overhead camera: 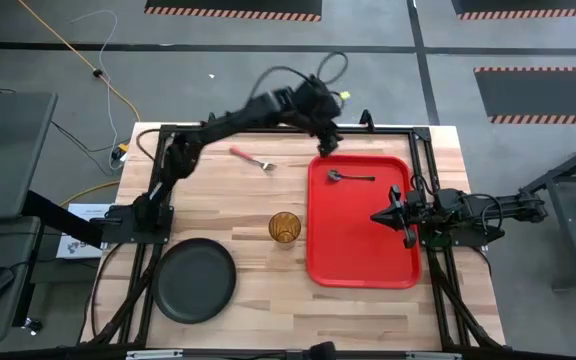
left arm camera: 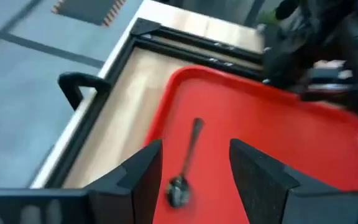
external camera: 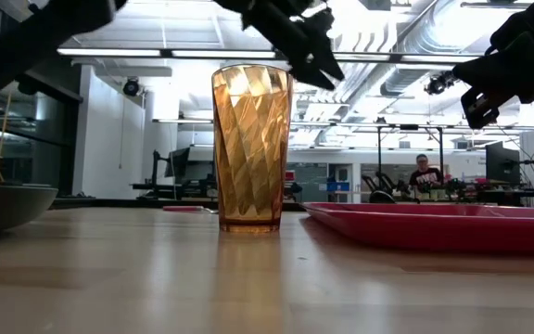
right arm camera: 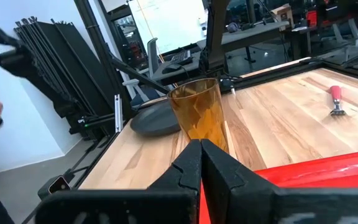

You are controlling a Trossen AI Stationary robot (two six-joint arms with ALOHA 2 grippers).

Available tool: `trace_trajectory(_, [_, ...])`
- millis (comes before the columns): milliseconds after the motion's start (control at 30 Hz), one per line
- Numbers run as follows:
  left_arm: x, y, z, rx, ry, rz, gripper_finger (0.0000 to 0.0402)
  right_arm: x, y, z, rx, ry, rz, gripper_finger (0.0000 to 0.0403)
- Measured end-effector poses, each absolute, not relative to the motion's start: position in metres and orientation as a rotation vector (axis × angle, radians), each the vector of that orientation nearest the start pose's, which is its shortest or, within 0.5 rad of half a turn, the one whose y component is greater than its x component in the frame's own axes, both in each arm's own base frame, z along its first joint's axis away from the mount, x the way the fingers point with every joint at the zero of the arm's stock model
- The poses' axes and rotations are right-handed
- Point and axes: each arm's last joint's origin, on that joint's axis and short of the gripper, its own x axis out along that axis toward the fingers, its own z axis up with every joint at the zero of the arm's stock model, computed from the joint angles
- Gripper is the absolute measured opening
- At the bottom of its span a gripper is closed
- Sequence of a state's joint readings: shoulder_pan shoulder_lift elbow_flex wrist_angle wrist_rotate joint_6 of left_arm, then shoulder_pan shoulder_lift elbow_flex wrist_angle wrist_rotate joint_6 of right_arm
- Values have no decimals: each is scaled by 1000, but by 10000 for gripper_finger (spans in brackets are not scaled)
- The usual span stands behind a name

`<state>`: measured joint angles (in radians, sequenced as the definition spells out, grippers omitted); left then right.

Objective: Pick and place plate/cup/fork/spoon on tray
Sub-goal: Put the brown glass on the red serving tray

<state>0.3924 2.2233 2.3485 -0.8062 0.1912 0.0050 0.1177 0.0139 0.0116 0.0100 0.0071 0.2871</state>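
The red tray point(overhead camera: 360, 250) lies on the table's right half. The grey spoon point(overhead camera: 351, 178) lies flat in the tray's far part; it also shows in the left wrist view point(left arm camera: 185, 163). My left gripper point(overhead camera: 326, 148) hangs open and empty above the tray's far left corner, with the spoon below and between its fingers point(left arm camera: 143, 171). My right gripper point(overhead camera: 380, 216) is shut and empty over the tray's right part. The amber cup point(overhead camera: 285, 228) stands upright left of the tray. The dark plate point(overhead camera: 196, 280) rests at the near left. The pink-handled fork point(overhead camera: 253, 158) lies on the table at the far middle.
A black frame point(overhead camera: 268, 130) runs along the table's far and side edges. Bare wood lies between the cup, the plate and the fork. In the low view a person point(external camera: 425, 173) sits far off in the room behind.
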Motion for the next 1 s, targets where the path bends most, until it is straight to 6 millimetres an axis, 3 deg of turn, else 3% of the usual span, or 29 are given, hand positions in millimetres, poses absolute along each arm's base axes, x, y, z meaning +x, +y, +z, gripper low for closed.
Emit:
trace_trajectory(100, [438,175,363,-229,617,150,176,97,11,167,287,9,111,0])
trace_trajectory(267, [410,142,396,-204,424,103,173,97,11,167,287,8,111,0])
trace_trajectory(467, [367,108,388,-256,121,132,173,97,11,167,287,8,111,0])
trace_trajectory(700, [302,85,357,-414,-87,312,172,97,10,169,268,-19,69,0])
trace_trajectory(1000, [244,68,370,-378,-105,311,172,89,3,204,547,-430,-52,0])
